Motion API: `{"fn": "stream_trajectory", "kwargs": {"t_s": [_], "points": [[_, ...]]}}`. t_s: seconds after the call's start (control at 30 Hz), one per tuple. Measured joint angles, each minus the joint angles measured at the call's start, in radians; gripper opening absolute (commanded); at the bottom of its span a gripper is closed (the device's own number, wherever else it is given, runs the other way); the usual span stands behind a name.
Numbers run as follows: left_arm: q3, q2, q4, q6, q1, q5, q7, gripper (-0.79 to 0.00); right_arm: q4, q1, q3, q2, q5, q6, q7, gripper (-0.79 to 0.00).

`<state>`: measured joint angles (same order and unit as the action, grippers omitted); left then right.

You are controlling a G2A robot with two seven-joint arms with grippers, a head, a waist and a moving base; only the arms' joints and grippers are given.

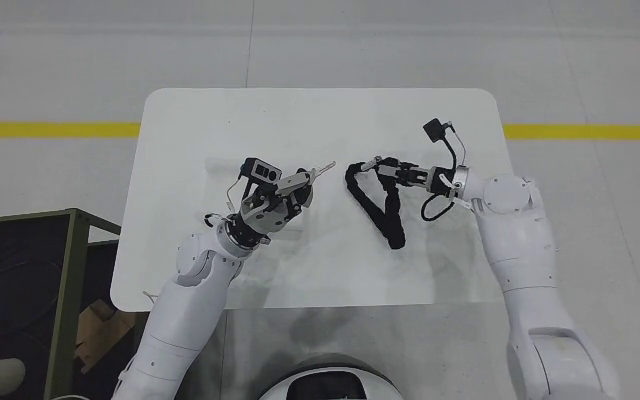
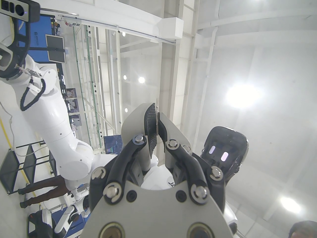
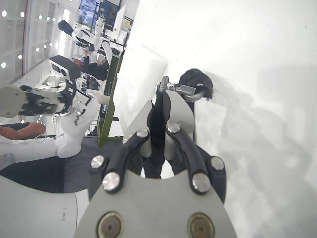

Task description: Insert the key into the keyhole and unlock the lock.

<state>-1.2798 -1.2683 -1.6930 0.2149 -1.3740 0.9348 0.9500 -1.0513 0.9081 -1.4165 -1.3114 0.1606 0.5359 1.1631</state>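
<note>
Where the top view sets both arms over the white counter (image 1: 200, 130), the wrist views add the detail of each grip. The left end effector (image 1: 308, 180), near counter centre, is clenched on the key (image 1: 323, 169). The left wrist view has the key edge-on, a thin metal blade pinched between the ribbed pads (image 2: 149, 120), with the camera tilted up at the ceiling. The right end effector (image 1: 388, 172), at 3 o'clock from the key, is clamped on the lock (image 1: 385, 215), a black cable type. The right wrist view shows black cable squeezed between the fingers (image 3: 182, 107) and a silvery metal head (image 3: 188, 91) just past the tips, too small to read from above.

Key long axis runs 8 to 2 o'clock in the top view, with the free tip at the 2 o'clock end, aimed toward the lock's near bend. Tip and lock are apart, with a strip of bare counter between them. The cable bows out from the grip toward 9 o'clock, then trails off to 5 o'clock.

Off the counter at 8 o'clock, a dark bin with olive-green frame (image 1: 65, 290) stands on the floor. A yellow floor line (image 1: 60, 129) runs 9 to 3 past the counter's far end
</note>
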Motion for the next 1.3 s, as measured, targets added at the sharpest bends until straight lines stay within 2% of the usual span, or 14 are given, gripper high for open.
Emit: {"fn": "stream_trajectory", "kwargs": {"t_s": [0.13,0.23,0.27,0.3,0.9,0.97,1.1,1.23,1.3], "points": [[0.0,0.0,0.0,0.0,0.0,0.0,0.0,-0.785,0.028,0.008,0.054,0.005,0.044,-0.041,0.065,-0.785],[0.0,0.0,0.0,0.0,0.0,0.0,0.0,-0.785,0.047,0.005,0.081,0.008,0.076,-0.041,0.06,-0.785],[0.0,0.0,0.0,0.0,0.0,0.0,0.0,-0.785,0.051,0.003,0.086,0.008,0.079,-0.042,0.056,-0.579],[0.0,0.0,0.0,0.0,0.0,0.0,0.0,-0.785,0.055,0.0,0.09,0.009,0.081,-0.047,0.052,0.0],[0.0,0.0,0.0,0.0,0.0,0.0,0.0,-0.785,0.061,-0.003,0.095,0.01,0.064,-0.071,0.061,0.0],[0.0,0.0,0.0,0.0,0.0,0.0,0.0,-0.785,0.029,0.021,0.091,0.016,0.091,-0.071,0.034,0.0],[0.0,0.0,0.0,0.0,0.0,0.0,0.0,-0.785,-0.217,0.099,0.104,0.034,0.326,-0.148,-0.061,0.0],[0.0,0.0,0.0,0.0,0.0,0.0,0.0,-0.785,-0.453,0.136,0.159,0.046,0.612,-0.206,-0.048,0.0],[0.0,0.0,0.0,0.0,0.0,0.0,0.0,-0.785,-0.522,0.146,0.183,0.048,0.704,-0.227,-0.035,-0.003]]}}
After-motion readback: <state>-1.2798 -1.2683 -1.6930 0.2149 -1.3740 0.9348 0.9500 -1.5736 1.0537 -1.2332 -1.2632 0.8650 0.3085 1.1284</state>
